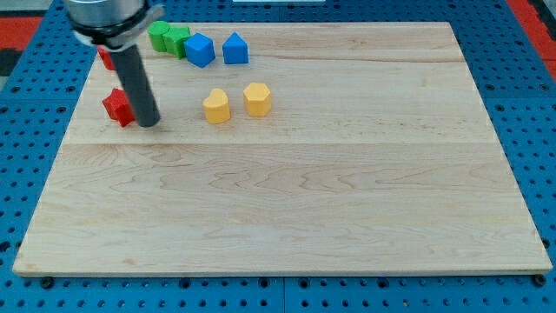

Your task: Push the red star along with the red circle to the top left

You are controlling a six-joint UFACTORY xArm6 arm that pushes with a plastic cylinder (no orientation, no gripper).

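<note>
The dark rod's tip [148, 123], with no pincer to judge, touches the red star block's [116, 106] right side; a partly hidden red block [105, 59] sits above the star.

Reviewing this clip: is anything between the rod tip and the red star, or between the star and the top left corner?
Nothing separates my tip from the red star; it sits right at the star's right side. Toward the top left, only another red block, mostly hidden behind the rod, lies ahead, presumably the red circle.

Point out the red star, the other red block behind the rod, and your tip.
red star [115, 105], camera view, its left half
red block [106, 59], camera view, visible edge
my tip [148, 123], camera view, rod's lower end
</note>
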